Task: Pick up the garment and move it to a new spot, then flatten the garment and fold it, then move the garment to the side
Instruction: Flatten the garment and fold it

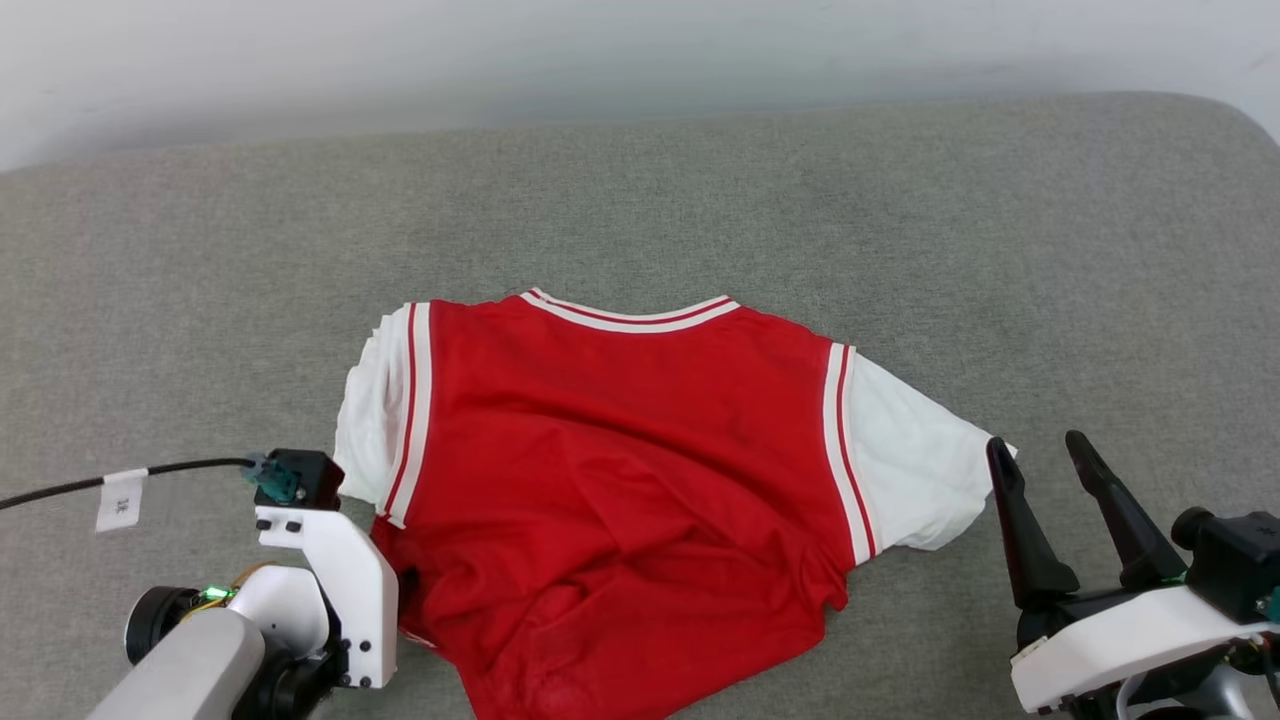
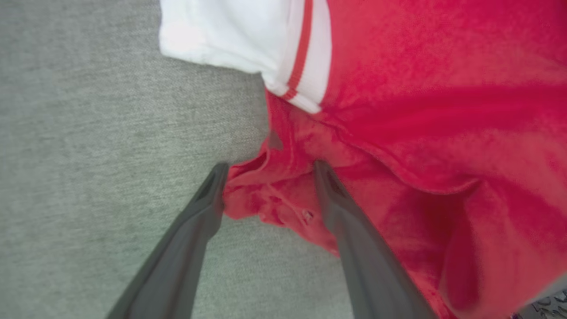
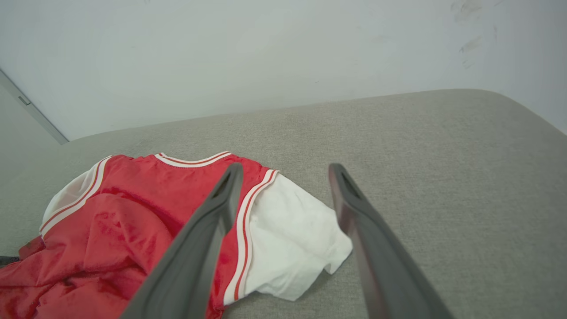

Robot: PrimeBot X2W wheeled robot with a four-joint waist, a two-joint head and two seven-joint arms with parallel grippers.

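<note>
A bright red garment (image 1: 620, 480), a jersey T-shirt with white short sleeves, lies on a wide grey fabric surface (image 1: 800, 200) in front of a pale wall (image 1: 600, 50). Its striped collar (image 1: 630, 312) points away from the robot, and a plain red side faces up. The upper half lies fairly flat. The lower half is rumpled into soft folds and runs off the bottom of the head view. The left gripper (image 2: 270, 168) is at the garment's left edge, just below the left sleeve (image 1: 365, 420), with its two dark fingers spread wide. In the left wrist view a bunched lip of red cloth sits between them. One fingertip is at the cloth's edge by the grey surface and the other is over the red body; nothing is pinched. The right gripper (image 1: 1035, 442) is just beside the tip of the right sleeve (image 1: 920, 470), fingers also spread and holding nothing. The cloth looks thin, light and limp, so it will likely sag when lifted and slide easily, with no risk of breaking. Gripping one layer alone may drag the rest into a heap. The bunched edge between the left fingers seems a fair hold, and a matching hold near the right sleeve seam would probably keep the garment spread.
</note>
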